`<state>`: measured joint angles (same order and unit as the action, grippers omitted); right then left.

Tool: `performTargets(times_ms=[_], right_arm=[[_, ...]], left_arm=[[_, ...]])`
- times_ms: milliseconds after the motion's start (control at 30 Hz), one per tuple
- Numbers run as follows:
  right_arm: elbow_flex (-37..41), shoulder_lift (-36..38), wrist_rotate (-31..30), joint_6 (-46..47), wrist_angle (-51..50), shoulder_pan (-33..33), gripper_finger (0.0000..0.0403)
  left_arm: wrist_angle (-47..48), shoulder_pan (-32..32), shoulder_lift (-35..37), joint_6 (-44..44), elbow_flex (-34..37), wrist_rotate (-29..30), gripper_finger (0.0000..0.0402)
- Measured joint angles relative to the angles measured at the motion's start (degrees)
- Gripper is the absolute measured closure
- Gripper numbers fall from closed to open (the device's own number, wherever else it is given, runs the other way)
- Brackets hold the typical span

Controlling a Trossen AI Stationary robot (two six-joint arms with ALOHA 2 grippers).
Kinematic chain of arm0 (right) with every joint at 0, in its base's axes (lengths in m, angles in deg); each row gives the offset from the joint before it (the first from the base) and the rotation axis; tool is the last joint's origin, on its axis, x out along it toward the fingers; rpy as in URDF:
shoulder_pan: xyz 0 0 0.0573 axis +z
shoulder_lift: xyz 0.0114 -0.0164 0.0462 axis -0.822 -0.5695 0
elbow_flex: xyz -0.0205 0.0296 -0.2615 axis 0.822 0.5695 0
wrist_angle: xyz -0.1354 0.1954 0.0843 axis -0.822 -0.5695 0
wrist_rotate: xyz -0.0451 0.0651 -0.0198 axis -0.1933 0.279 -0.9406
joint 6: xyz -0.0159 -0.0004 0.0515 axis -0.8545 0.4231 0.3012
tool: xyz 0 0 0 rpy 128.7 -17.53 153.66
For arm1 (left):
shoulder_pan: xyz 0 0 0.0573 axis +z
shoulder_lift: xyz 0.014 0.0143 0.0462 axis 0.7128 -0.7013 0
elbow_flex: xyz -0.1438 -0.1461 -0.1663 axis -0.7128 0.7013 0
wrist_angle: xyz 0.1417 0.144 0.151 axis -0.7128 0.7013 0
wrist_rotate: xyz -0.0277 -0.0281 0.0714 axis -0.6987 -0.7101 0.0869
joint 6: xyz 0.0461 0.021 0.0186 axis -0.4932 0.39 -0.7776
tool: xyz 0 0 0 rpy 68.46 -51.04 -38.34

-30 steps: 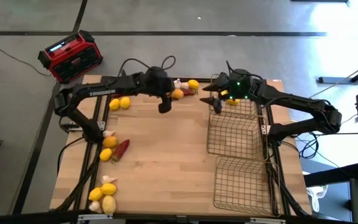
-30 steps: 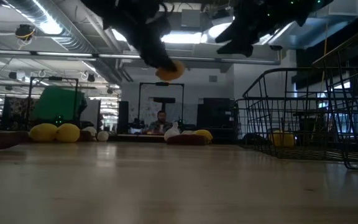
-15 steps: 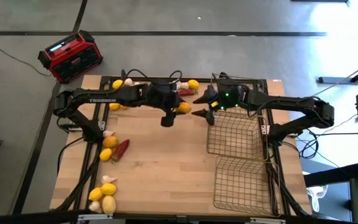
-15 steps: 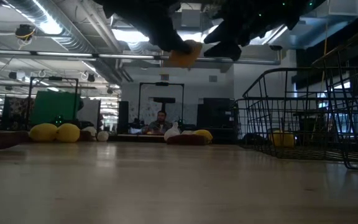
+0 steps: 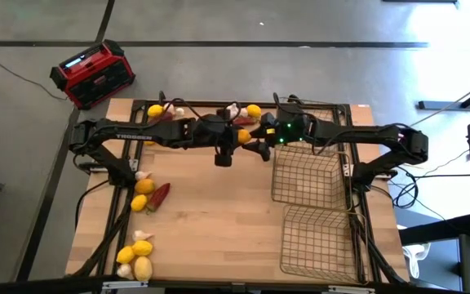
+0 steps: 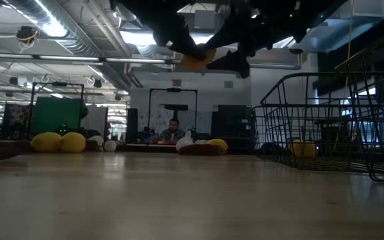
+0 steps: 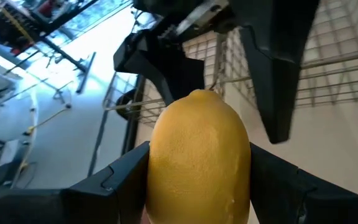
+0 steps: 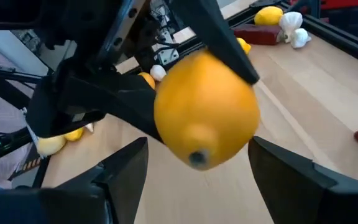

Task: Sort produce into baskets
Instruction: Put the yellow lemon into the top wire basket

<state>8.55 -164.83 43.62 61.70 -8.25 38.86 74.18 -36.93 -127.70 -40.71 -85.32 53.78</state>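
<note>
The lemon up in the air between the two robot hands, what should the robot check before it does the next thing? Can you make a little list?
1. Left gripper shut on the lemon: ok, a finger presses each side.
2. Right gripper open around the lemon: ok, its fingers stand on either side, not yet closed.
3. Lemon clear of the table: ok, the low view shows it high up.
4. Right gripper centred on the lemon: ok, it's about midway between the fingers.
5. Basket for dropping it nearby: ok, just beside the right arm.
6. Lemon slipping: cannot tell.
</note>
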Motion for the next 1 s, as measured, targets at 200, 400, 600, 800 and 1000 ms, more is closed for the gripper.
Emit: performTargets(times_ms=[200, 400, 600, 800, 1000], right_arm=[[0.08, -0.04, -0.11, 1.67, 3.47, -0.16, 0.013], [0.07, -0.04, -0.17, 2.4, 4.83, -0.14, 0.013], [-0.02, 0.07, -3.6, 2.34, 5.89, -0.09, 0.013], [-0.02, 0.07, -3.0, 2.36, 5.23, -0.03, 0.013], [-0.02, 0.07, -3.29, 2.54, 3.27, -0.03, 0.013]], left_arm=[[-1.2, -0.02, 0.22, 0.09, 0.44, 0.72, 0.0176], [-0.82, -0.14, 0.09, 0.23, 0.66, 0.02, 0.0176], [-0.89, -0.07, 0.01, 0.28, 0.72, 0.28, 0.0176], [-1.27, -0.03, 0.0, 0.2, 0.74, 0.31, 0.0176], [-2.08, -0.04, 0.0, 0.21, 0.74, 0.65, 0.0176]])
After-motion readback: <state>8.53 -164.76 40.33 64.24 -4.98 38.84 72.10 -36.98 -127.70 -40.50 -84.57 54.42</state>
